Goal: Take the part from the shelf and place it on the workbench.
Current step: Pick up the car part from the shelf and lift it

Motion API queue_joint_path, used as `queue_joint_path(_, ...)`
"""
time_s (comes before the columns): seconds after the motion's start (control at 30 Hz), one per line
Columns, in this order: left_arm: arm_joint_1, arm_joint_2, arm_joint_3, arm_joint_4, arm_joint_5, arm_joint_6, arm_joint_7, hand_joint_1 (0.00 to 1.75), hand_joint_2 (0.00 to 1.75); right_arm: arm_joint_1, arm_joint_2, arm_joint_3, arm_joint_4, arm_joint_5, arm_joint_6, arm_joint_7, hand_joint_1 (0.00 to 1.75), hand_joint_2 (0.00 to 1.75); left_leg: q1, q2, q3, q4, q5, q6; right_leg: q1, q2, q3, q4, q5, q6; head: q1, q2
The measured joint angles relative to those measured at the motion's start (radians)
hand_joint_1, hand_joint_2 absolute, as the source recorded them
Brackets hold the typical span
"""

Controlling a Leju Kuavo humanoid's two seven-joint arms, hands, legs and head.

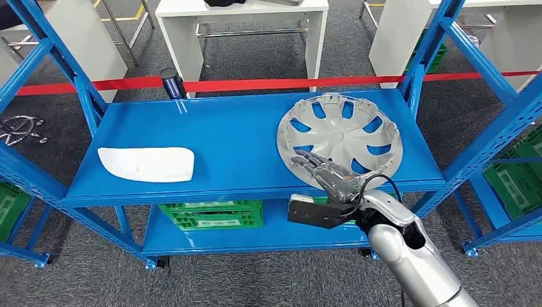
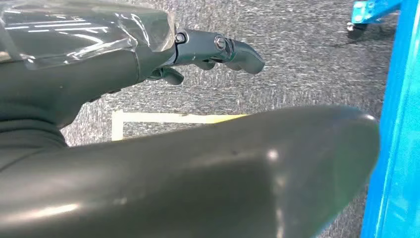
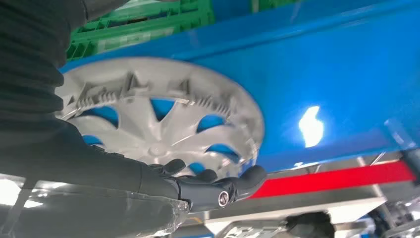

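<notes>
Reaching: right hand [image 1: 319, 171] extends over the near rim of the hubcap [image 1: 340, 139], fingers apart, nothing held
Hubcap: flat at the shelf's [image 1: 230, 137] right front corner
Left hand [image 2: 213, 49]: empty, fingers open and extended
Next: needs fingers closed round the rim before lifting

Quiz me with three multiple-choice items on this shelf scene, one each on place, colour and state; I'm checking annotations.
1. Where does the silver wheel cover lie?
A. on the right part of the blue shelf
B. in the green crate
C. on the floor

2. What colour is the flat part on the shelf's left?
A. red
B. white
C. black

3. What is the right hand doing?
A. hanging beside the leg
B. carrying the cover in the air
C. reaching over the cover's near rim

Answers: 1 A, the cover rests on the shelf board; 2 B, it is plainly white; 3 C, the fingers lie over the rim, and the cover sits flat.
</notes>
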Motion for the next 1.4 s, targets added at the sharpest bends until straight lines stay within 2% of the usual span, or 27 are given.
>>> queue_joint_path(0.07, 0.0, 0.006, -0.001, 0.009, -0.001, 0.002, -0.002, 0.0, 0.0, -0.006, 0.004, -0.003, 0.016, 0.005, 0.004, 0.001, 0.0, 1.75, 0.002, 0.0, -0.037, 0.077, -0.034, -0.005, 0.001, 0.0, -0.001, 0.0, 0.0, -0.003, -0.001, 0.0)
queue_joint_path(0.1, 0.0, 0.011, -0.002, 0.018, -0.002, 0.004, -0.004, 0.0, 0.0, -0.011, 0.009, -0.007, 0.033, 0.009, 0.008, 0.002, 0.0, 1.75, 0.004, 0.0, -0.069, 0.144, -0.059, -0.008, 0.002, 0.0, -0.001, 0.0, 0.0, -0.004, -0.001, 0.0)
queue_joint_path(0.13, 0.0, 0.016, -0.003, 0.028, -0.002, 0.006, -0.005, 0.0, 0.0, -0.014, 0.012, -0.01, 0.049, 0.013, 0.012, 0.002, 0.0, 1.75, 0.005, 0.0, -0.093, 0.19, -0.071, -0.009, 0.003, -0.001, -0.001, 0.001, 0.0, -0.005, -0.001, 0.0)
queue_joint_path(0.17, 0.0, 0.02, -0.004, 0.037, -0.002, 0.008, -0.006, 0.0, 0.0, -0.016, 0.015, -0.012, 0.064, 0.018, 0.017, 0.002, 0.0, 1.75, 0.006, 0.0, -0.101, 0.202, -0.064, -0.008, 0.004, -0.001, -0.001, 0.001, 0.0, -0.005, -0.001, 0.0)
queue_joint_path(0.2, 0.0, 0.025, -0.005, 0.046, -0.003, 0.011, -0.008, 0.0, 0.0, -0.018, 0.017, -0.014, 0.077, 0.022, 0.024, 0.002, 0.0, 1.75, 0.006, 0.0, -0.089, 0.172, -0.039, -0.005, 0.005, 0.0, -0.001, 0.001, 0.0, -0.006, -0.001, 0.0)
queue_joint_path(0.27, -0.001, 0.038, -0.009, 0.064, -0.004, 0.02, -0.014, 0.0, 0.0, -0.026, 0.021, -0.016, 0.099, 0.032, 0.041, 0.003, 0.0, 1.75, 0.003, 0.0, -0.026, 0.04, 0.024, 0.008, 0.007, 0.002, 0.0, 0.0, -0.001, -0.005, -0.001, 0.0)
queue_joint_path(0.3, -0.003, 0.045, -0.01, 0.074, -0.004, 0.026, -0.017, 0.0, 0.0, -0.032, 0.022, -0.017, 0.113, 0.038, 0.049, 0.003, 0.0, 1.75, 0.0, 0.0, 0.003, -0.019, 0.043, 0.015, 0.009, 0.003, -0.001, 0.0, -0.001, -0.004, -0.001, 0.0)
queue_joint_path(0.33, -0.004, 0.053, -0.012, 0.084, -0.005, 0.031, -0.019, 0.0, 0.0, -0.039, 0.023, -0.018, 0.129, 0.045, 0.054, 0.003, 0.0, 1.75, -0.003, 0.0, 0.021, -0.055, 0.05, 0.02, 0.01, 0.004, -0.002, 0.0, -0.001, -0.002, -0.001, 0.0)
queue_joint_path(0.47, -0.004, 0.071, -0.019, 0.114, -0.007, 0.041, -0.023, 0.0, 0.0, -0.051, 0.024, -0.019, 0.177, 0.062, 0.059, 0.004, 0.0, 1.75, -0.006, 0.002, 0.039, -0.088, 0.055, 0.034, 0.008, 0.002, -0.01, 0.006, -0.006, 0.014, 0.0, 0.0)
queue_joint_path(0.53, -0.005, 0.073, -0.023, 0.123, -0.008, 0.041, -0.024, 0.0, 0.0, -0.056, 0.023, -0.019, 0.19, 0.062, 0.059, 0.004, 0.0, 1.75, -0.002, 0.004, 0.049, -0.102, 0.064, 0.044, 0.009, 0.0, -0.045, 0.077, -0.041, 0.012, 0.002, 0.0)
queue_joint_path(0.6, -0.006, 0.075, -0.025, 0.132, -0.008, 0.041, -0.024, 0.0, 0.0, -0.058, 0.022, -0.019, 0.205, 0.063, 0.059, 0.005, 0.0, 1.75, -0.004, 0.004, 0.048, -0.103, 0.066, 0.047, 0.009, 0.0, -0.111, 0.209, -0.091, 0.007, 0.002, 0.0)
queue_joint_path(0.63, -0.005, 0.076, -0.025, 0.136, -0.008, 0.041, -0.024, 0.0, 0.0, -0.056, 0.022, -0.019, 0.212, 0.063, 0.059, 0.005, 0.0, 1.75, -0.004, 0.003, 0.048, -0.103, 0.065, 0.048, 0.009, 0.0, -0.138, 0.261, -0.104, 0.009, 0.002, 0.0)
queue_joint_path(0.67, -0.005, 0.077, -0.025, 0.139, -0.008, 0.041, -0.024, 0.0, 0.0, -0.055, 0.022, -0.018, 0.218, 0.063, 0.06, 0.005, 0.0, 1.75, -0.004, 0.003, 0.048, -0.102, 0.065, 0.048, 0.008, -0.001, -0.15, 0.28, -0.103, 0.015, 0.002, 0.0)
queue_joint_path(0.7, -0.004, 0.077, -0.025, 0.143, -0.009, 0.041, -0.024, 0.0, 0.0, -0.055, 0.022, -0.019, 0.222, 0.064, 0.06, 0.005, 0.0, 1.75, -0.003, 0.002, 0.048, -0.101, 0.064, 0.047, 0.007, -0.001, -0.142, 0.257, -0.087, 0.023, 0.002, 0.0)
queue_joint_path(0.77, -0.004, 0.077, -0.026, 0.147, -0.011, 0.041, -0.024, 0.0, 0.0, -0.06, 0.022, -0.019, 0.229, 0.072, 0.059, 0.008, 0.0, 1.75, -0.003, 0.001, 0.047, -0.094, 0.061, 0.041, 0.003, -0.004, -0.08, 0.124, -0.033, 0.038, 0.003, 0.0)
queue_joint_path(0.83, -0.005, 0.08, -0.027, 0.15, -0.012, 0.042, -0.024, 0.0, 0.0, -0.068, 0.022, -0.019, 0.241, 0.089, 0.054, 0.015, 0.0, 1.75, -0.007, 0.0, 0.041, -0.081, 0.053, 0.031, 0.003, -0.005, -0.029, 0.02, 0.002, 0.033, 0.001, 0.0)
queue_joint_path(0.93, -0.005, 0.084, -0.029, 0.153, -0.012, 0.043, -0.024, 0.0, 0.0, -0.072, 0.023, -0.024, 0.27, 0.125, 0.032, 0.031, 0.0, 1.75, -0.006, 0.0, 0.036, -0.074, 0.05, 0.018, 0.007, -0.004, -0.02, 0.003, 0.012, 0.01, -0.002, 0.0)
queue_joint_path(1.0, -0.004, 0.087, -0.03, 0.158, -0.013, 0.047, -0.024, 0.0, 0.0, -0.074, 0.027, -0.033, 0.286, 0.151, 0.018, 0.039, 0.0, 1.75, -0.002, 0.001, 0.022, -0.047, 0.03, 0.007, 0.003, -0.003, -0.019, 0.001, 0.015, -0.001, -0.004, 0.0)
queue_joint_path(1.03, -0.005, 0.09, -0.032, 0.161, -0.013, 0.05, -0.025, 0.0, 0.0, -0.075, 0.03, -0.038, 0.294, 0.163, 0.012, 0.043, 0.0, 1.75, 0.0, 0.001, 0.002, -0.004, 0.004, 0.001, 0.0, -0.003, -0.018, 0.0, 0.017, -0.004, -0.006, 0.0)
queue_joint_path(1.1, -0.005, 0.094, -0.034, 0.167, -0.013, 0.056, -0.025, 0.0, 0.0, -0.078, 0.036, -0.047, 0.311, 0.182, 0.002, 0.047, 0.0, 1.75, 0.005, 0.002, -0.058, 0.126, -0.06, -0.01, 0.001, -0.003, -0.019, 0.0, 0.017, -0.008, -0.01, 0.0)
queue_joint_path(1.13, -0.005, 0.095, -0.035, 0.169, -0.013, 0.056, -0.025, 0.0, 0.0, -0.078, 0.038, -0.05, 0.32, 0.189, -0.001, 0.048, 0.0, 1.75, 0.007, 0.002, -0.085, 0.183, -0.079, -0.013, 0.001, -0.003, -0.02, 0.0, 0.017, -0.008, -0.01, 0.0)
queue_joint_path(1.17, -0.004, 0.095, -0.036, 0.172, -0.013, 0.056, -0.025, 0.0, 0.0, -0.078, 0.04, -0.054, 0.328, 0.196, -0.003, 0.049, 0.0, 1.75, 0.007, 0.002, -0.098, 0.209, -0.082, -0.014, 0.002, -0.003, -0.02, 0.0, 0.017, -0.008, -0.01, 0.0)
queue_joint_path(1.2, -0.004, 0.095, -0.037, 0.173, -0.013, 0.056, -0.025, 0.0, 0.0, -0.078, 0.041, -0.058, 0.335, 0.201, -0.004, 0.05, 0.0, 1.75, 0.008, 0.003, -0.092, 0.197, -0.066, -0.012, 0.002, -0.003, -0.019, 0.0, 0.017, -0.008, -0.01, 0.0)
queue_joint_path(1.23, -0.004, 0.096, -0.038, 0.174, -0.013, 0.056, -0.025, 0.0, 0.0, -0.078, 0.042, -0.063, 0.34, 0.207, -0.005, 0.052, 0.0, 1.75, 0.007, 0.003, -0.067, 0.146, -0.036, -0.009, 0.003, -0.003, -0.019, 0.0, 0.017, -0.008, -0.011, 0.0)
queue_joint_path(1.3, -0.004, 0.098, -0.042, 0.174, -0.013, 0.056, -0.025, 0.0, 0.0, -0.079, 0.045, -0.072, 0.346, 0.222, -0.006, 0.057, 0.0, 1.75, 0.004, 0.003, 0.006, 0.005, 0.02, 0.004, 0.006, -0.002, -0.017, 0.0, 0.017, -0.006, -0.01, 0.0)
queue_joint_path(1.33, -0.005, 0.1, -0.044, 0.174, -0.013, 0.056, -0.024, 0.0, 0.0, -0.08, 0.047, -0.076, 0.351, 0.234, -0.006, 0.06, 0.0, 1.75, 0.0, 0.003, 0.031, -0.044, 0.033, 0.01, 0.007, -0.002, -0.018, 0.0, 0.017, -0.004, -0.01, 0.0)
queue_joint_path(1.4, -0.005, 0.103, -0.05, 0.174, -0.013, 0.056, -0.023, 0.0, 0.0, -0.082, 0.051, -0.082, 0.362, 0.265, -0.007, 0.07, 0.0, 1.75, -0.006, 0.004, 0.045, -0.073, 0.032, 0.018, 0.008, -0.002, -0.02, -0.002, 0.019, 0.004, -0.01, 0.0)
